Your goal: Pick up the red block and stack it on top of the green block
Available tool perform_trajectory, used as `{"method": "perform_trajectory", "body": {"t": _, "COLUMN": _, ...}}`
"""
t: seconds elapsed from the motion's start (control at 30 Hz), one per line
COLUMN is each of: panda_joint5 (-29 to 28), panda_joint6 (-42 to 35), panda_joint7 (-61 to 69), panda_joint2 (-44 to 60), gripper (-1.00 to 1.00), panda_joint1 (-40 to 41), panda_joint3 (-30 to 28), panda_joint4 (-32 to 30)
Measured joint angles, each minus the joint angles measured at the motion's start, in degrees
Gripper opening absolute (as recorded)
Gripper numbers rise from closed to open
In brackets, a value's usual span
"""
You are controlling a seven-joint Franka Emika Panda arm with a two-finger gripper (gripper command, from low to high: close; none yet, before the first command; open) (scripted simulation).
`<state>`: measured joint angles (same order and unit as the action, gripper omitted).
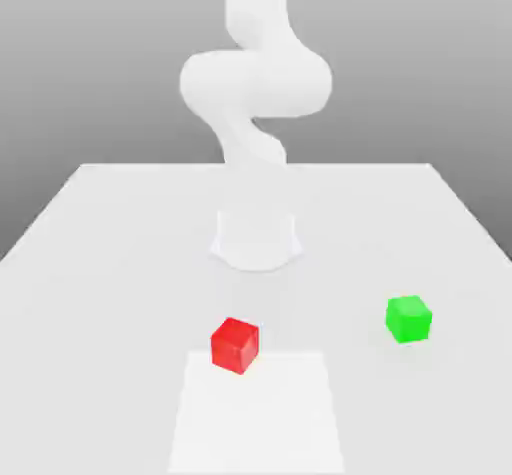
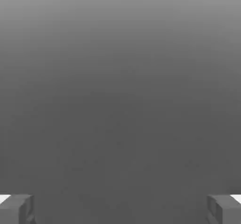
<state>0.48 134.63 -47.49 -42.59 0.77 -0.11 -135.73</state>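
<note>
Judging from how things lie, the biggest risk is the long reach ahead: the arm (image 1: 255, 83) rises from its round base (image 1: 256, 241) at the far middle of the table (image 1: 90, 223), bends over at a thick elbow and runs up out of the exterior view, so the hand has a long way to come down before it meets anything. A descent that lands off-centre could strike the red block (image 1: 235, 344) with a fingertip and knock it aside instead of straddling it. That cube sits turned a little on the near part of the table, at the far edge of a paler square patch (image 1: 258, 413), so the fingers would need to line up with its faces; closing across its corners could twist it or let it slip, all the more as its surface looks glossy. The green block (image 1: 409, 319) stands well apart, toward the exterior view's right, and a tilted or badly centred release there could leave the red cube hanging over an edge or push the green one away. In the hand view the gripper (image 2: 120, 209) is spread wide, each of its fingertips (image 2: 16, 209) near an opposite edge with nothing between them but plain grey, so it holds nothing.
</note>
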Motion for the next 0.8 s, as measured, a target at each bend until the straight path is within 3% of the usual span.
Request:
{"method": "perform_trajectory", "body": {"t": 0.43, "panda_joint5": 1.86, "panda_joint6": 17.99, "panda_joint7": -11.89, "panda_joint2": 21.25, "gripper": 0.00, "panda_joint1": 4.94, "panda_joint3": 2.05, "panda_joint4": -25.05}}
{"method": "perform_trajectory", "body": {"t": 0.57, "panda_joint5": 1.60, "panda_joint6": 26.45, "panda_joint7": -16.73, "panda_joint2": 31.89, "gripper": 0.00, "panda_joint1": 6.93, "panda_joint3": 3.35, "panda_joint4": -32.77}}
{"method": "perform_trajectory", "body": {"t": 0.8, "panda_joint5": -1.28, "panda_joint6": 41.61, "panda_joint7": -20.20, "panda_joint2": 50.16, "gripper": 0.00, "panda_joint1": 6.01, "panda_joint3": 1.29, "panda_joint4": -32.89}}
